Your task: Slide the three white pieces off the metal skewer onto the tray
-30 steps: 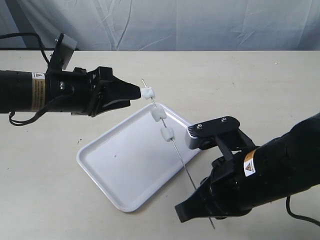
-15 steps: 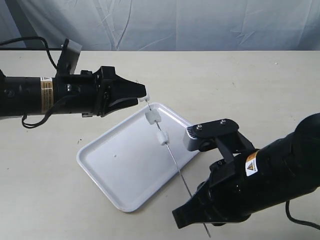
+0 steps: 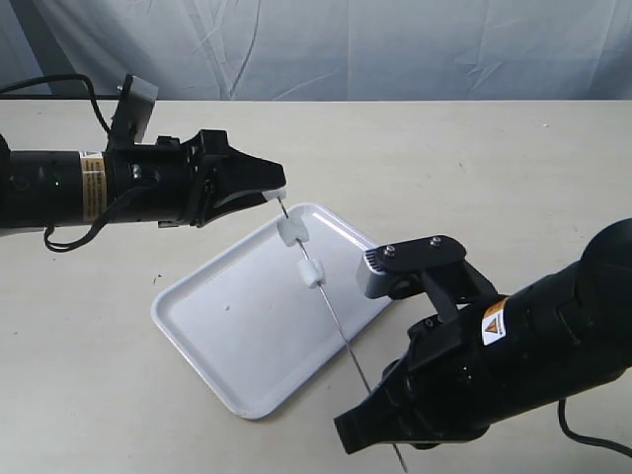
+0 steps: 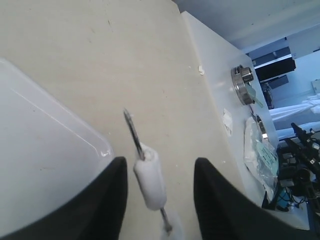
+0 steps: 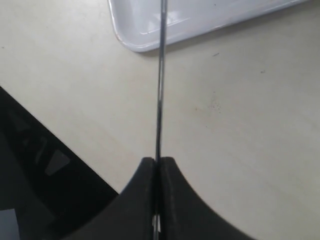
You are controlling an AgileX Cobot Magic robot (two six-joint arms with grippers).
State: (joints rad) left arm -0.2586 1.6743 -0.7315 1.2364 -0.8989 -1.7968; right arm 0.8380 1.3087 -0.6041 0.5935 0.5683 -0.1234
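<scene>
Right wrist view shows the right gripper with its fingers pressed together on the skewer. The skewer runs out from them over the table to the tray.

Left wrist view shows the left gripper with its fingers well apart, one on each side of the top piece. A gap shows on both sides of that piece, and the skewer's tip sticks out just past it. Another piece is only a blur at that picture's edge.

In the exterior view the left gripper comes in from 9 o'clock to the tray's 12 o'clock corner. The right gripper sits off the tray at 5 o'clock. The skewer slants between them, from 11 o'clock to 5 o'clock, crossing the tray's 3 o'clock side. The top piece is partly hidden at the left fingertips. The second piece and third piece sit on the skewer just below it, slightly apart, over the tray's 1 o'clock edge. They do not touch the tray.
</scene>
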